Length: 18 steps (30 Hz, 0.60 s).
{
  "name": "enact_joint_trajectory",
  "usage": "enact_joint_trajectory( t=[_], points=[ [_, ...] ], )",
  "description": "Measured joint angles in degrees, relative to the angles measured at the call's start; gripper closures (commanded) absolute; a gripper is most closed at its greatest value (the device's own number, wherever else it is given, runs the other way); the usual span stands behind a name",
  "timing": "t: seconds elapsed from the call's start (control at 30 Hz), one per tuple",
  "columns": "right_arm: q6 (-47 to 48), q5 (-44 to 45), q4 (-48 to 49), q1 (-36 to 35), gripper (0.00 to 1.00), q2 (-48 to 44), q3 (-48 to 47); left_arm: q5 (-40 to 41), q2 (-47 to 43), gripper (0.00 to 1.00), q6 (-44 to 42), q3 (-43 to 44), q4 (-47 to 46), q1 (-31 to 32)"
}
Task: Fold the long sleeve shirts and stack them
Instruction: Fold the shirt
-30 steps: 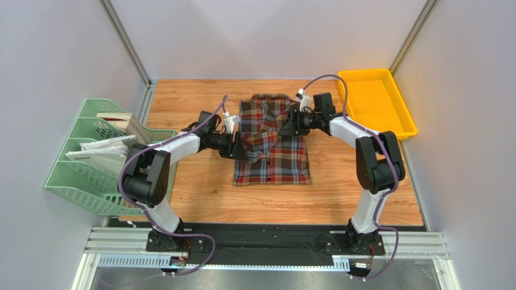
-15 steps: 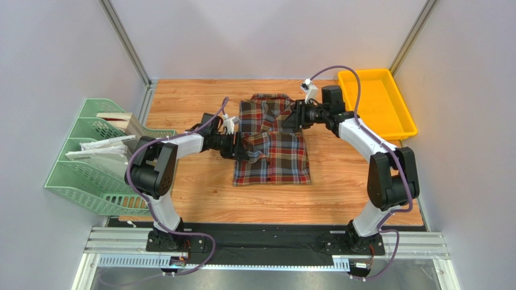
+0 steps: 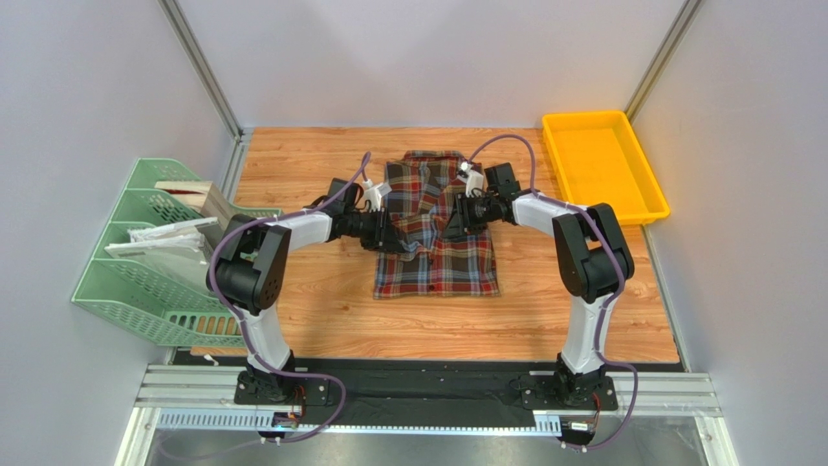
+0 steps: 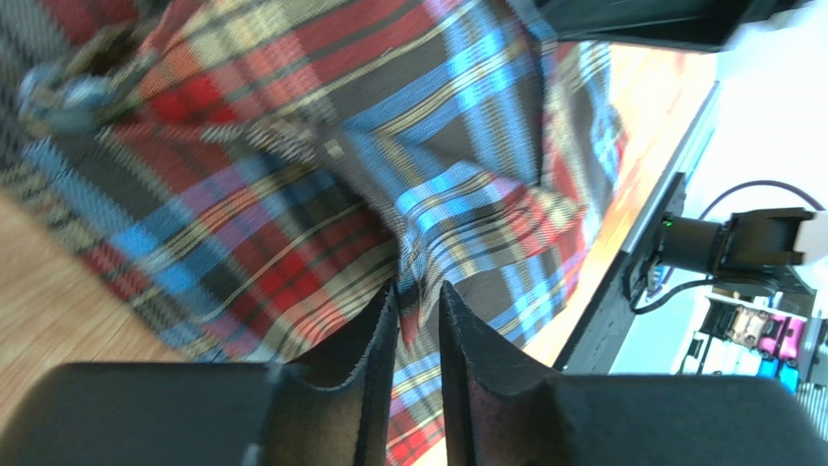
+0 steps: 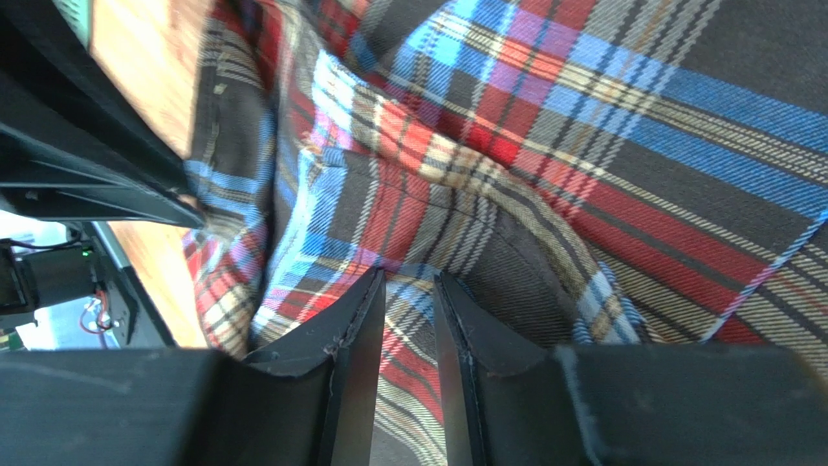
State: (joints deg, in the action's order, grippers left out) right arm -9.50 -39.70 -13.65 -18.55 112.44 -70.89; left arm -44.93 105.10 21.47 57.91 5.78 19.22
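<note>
The shirt is gripped by the left end effector and the right end effector for a fold. Next, it should probably be lifted evenly.

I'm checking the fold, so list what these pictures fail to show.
- Top view: fingertips of left gripper and right gripper, hidden by their own wrists and bunched plaid shirt.
- Left wrist view: upper-left cloth, blurred.
- Both wrist views: shirt's outline, cut off by frame edges.
</note>
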Motion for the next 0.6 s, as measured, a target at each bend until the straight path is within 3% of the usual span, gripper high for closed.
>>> enact_joint_trajectory(
  t=[0.13, 0.43, 0.6],
  points=[
    [0.81, 0.46, -0.5, 0.09, 0.69, 0.96, -0.55, -0.7, 0.0, 1.0, 1.09, 1.55, -0.42, 0.57],
    [2.21, 0.66, -0.48, 0.09, 0.69, 0.96, -1.18, -2.29, 1.99, 1.0, 3.37, 9.84, -2.82, 1.75],
    [2.62, 0.66, -0.63, 0.09, 0.68, 0.98, -1.92, -3.1, 6.27, 0.91, 5.73, 14.91, -5.86, 2.97]
  ],
)
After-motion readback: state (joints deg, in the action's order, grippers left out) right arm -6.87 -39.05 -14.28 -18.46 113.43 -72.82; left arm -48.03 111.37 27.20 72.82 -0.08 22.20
